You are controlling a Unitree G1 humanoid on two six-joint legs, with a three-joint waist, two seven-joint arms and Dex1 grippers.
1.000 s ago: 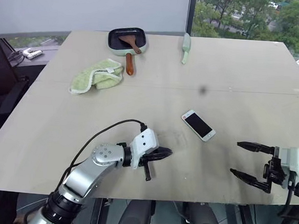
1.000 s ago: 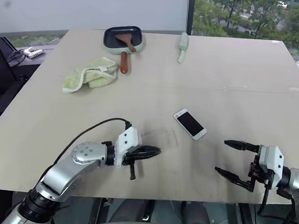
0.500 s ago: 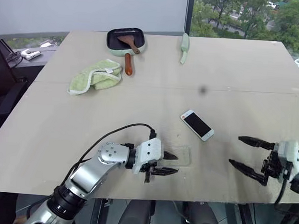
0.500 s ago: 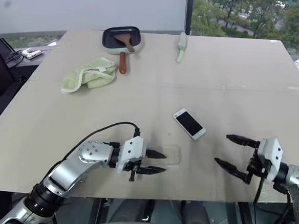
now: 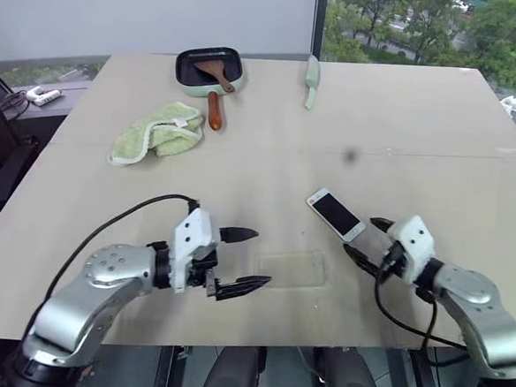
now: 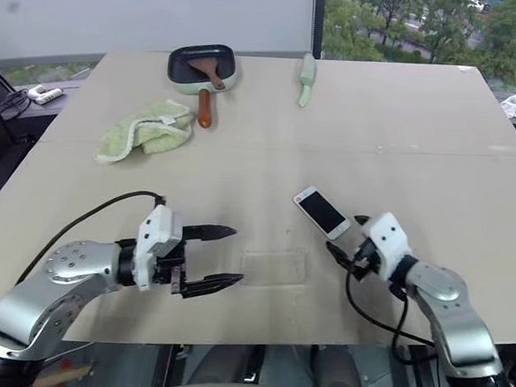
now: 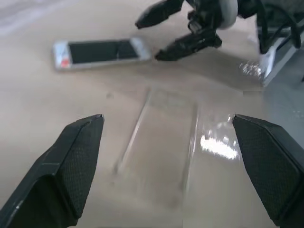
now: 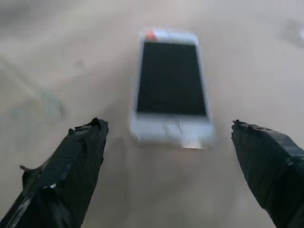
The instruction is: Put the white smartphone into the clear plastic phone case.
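Note:
The white smartphone lies screen up near the table's middle, its black glass clear in the right wrist view. The clear plastic phone case lies flat on the table in front of it, nearer the front edge, with the table showing through. My left gripper is open just left of the case, pointing at it, nothing between its fingers. My right gripper is open right beside the phone's near end, its fingers spread either side of that end without touching it.
At the far side of the table lie a green cloth, a dark pan with a wooden spatula and a pale green utensil. The table's front edge runs just below both grippers.
My left gripper went from shut to open, let go of the case and drew back to the left. My right gripper swung in from the right up to the phone's near end.

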